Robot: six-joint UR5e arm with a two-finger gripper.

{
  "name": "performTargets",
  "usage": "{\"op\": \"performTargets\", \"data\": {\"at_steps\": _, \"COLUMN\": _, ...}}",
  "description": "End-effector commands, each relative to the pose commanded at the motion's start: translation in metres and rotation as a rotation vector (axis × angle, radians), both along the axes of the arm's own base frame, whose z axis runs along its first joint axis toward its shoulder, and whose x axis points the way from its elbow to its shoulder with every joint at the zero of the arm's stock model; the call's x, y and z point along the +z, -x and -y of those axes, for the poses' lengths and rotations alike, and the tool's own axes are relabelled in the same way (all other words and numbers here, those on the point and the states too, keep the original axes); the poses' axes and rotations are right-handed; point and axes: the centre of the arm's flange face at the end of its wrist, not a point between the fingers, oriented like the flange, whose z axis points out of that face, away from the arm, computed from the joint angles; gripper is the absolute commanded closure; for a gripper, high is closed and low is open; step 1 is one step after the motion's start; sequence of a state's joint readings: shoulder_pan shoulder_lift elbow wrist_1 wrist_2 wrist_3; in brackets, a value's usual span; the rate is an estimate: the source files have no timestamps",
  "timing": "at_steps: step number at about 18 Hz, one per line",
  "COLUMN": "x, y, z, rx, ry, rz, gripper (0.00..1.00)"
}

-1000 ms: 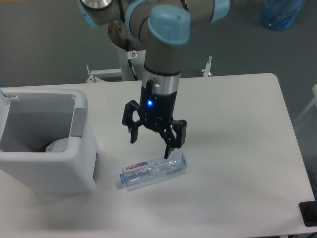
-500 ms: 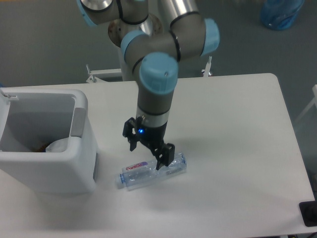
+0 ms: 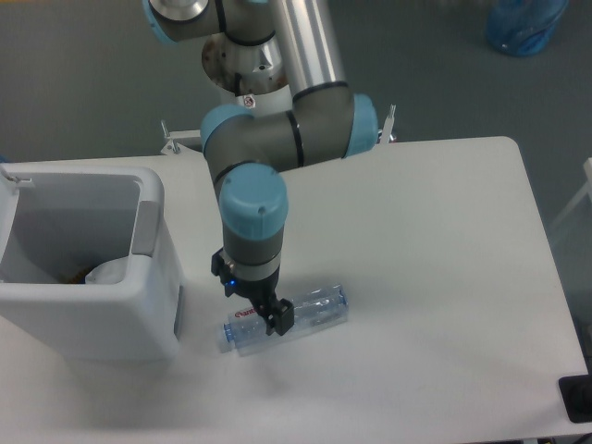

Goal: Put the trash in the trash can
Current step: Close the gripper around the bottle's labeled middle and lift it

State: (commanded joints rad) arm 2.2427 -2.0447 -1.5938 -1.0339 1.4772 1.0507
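White table (image 3: 444,240), grey floor beyond. Crushed bottle (image 3: 287,317) lies beside trash can (image 3: 139,324); paper wad (image 3: 106,271) inside. Gripper (image 3: 255,308) well above bottle, jaws apart, coming down. Grasp step: next needs lowering further, then closing.

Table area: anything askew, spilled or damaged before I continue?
Nothing spilled. The bottle lies on its side on the table, crushed, as trash would be. The gripper is still above its label end. A white wad already sits in the bin.
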Motion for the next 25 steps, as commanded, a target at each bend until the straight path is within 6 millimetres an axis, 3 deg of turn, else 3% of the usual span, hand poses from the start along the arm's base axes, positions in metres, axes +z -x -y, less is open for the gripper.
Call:
{"op": "performTargets", "data": {"at_steps": 3, "x": -0.02, "y": -0.014, "z": -0.008, "rx": -0.028, "ry": 0.025, "rz": 0.017, "gripper": 0.0}}
{"op": "performTargets", "data": {"at_steps": 15, "x": -0.06, "y": -0.01, "z": -0.014, "rx": -0.055, "ry": 0.084, "rz": 0.016, "gripper": 0.0}}
{"op": "performTargets", "data": {"at_steps": 22, "x": -0.074, "y": -0.002, "z": -0.017, "rx": -0.046, "ry": 0.119, "rz": -0.022, "gripper": 0.0}}
{"op": "performTargets", "data": {"at_steps": 24, "x": -0.073, "y": 0.0, "z": -0.02, "rx": -0.034, "ry": 0.099, "rz": -0.04, "gripper": 0.08}}
{"op": "performTargets", "data": {"at_steps": 25, "x": -0.072, "y": 0.001, "z": -0.021, "rx": -0.026, "ry": 0.095, "rz": -0.043, "gripper": 0.19}}
